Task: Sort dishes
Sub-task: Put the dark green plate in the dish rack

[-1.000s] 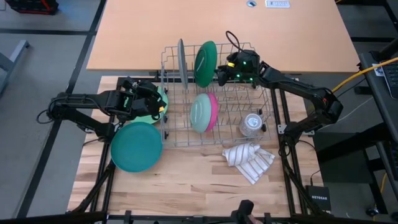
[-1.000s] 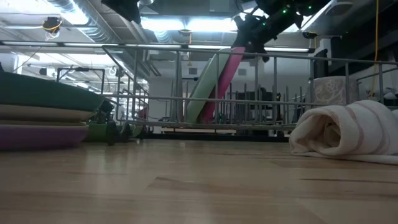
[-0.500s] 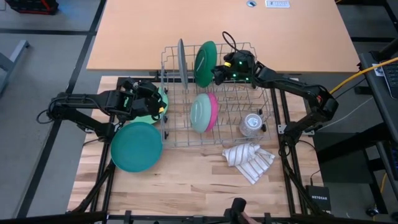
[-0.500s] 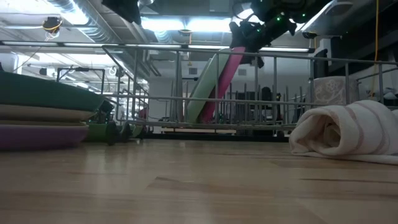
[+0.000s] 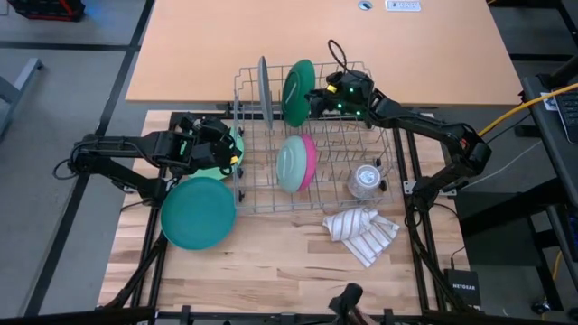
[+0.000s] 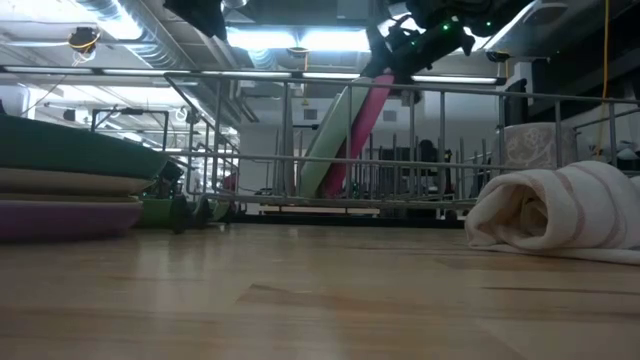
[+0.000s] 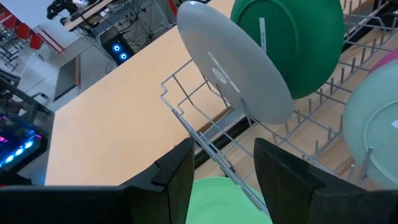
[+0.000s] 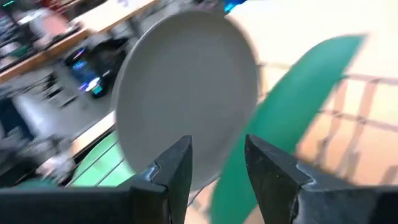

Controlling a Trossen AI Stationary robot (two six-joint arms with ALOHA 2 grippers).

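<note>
Wire dish rack [image 5: 312, 181]: thin metal rods, open grid, rows of upright tines; it stands on the light wooden table [image 5: 271, 271]. In its far slots a flat round grey plate [image 5: 265, 90] stands on edge, with a smooth dark green plate [image 5: 298, 92] upright just beside it; nearer the middle a pale green plate [image 5: 291, 164] leans against a pink plate [image 5: 310, 161]. A small clear glass cup [image 5: 365, 181] sits in the rack's right part; a rumpled white cloth with dark stripes [image 5: 361, 233] lies on the table just outside the rack's near right corner.

Outside the rack's left wall a large matte teal plate [image 5: 198, 212] tops a stack; the low view shows a beige and a purple dish beneath it; a light green dish [image 5: 228, 144] lies behind, partly covered by the left arm.

Right gripper [image 5: 313, 99]: poised over the rack's far side beside the dark green plate's rim; fingers parted, nothing between them; the wrist view looks past them at the grey and dark green plates. Left gripper [image 5: 233, 153]: over the light green dish, hard against the rack's left wall; fingers spread, holding nothing; the rack's wires stand between it and the racked plates.
</note>
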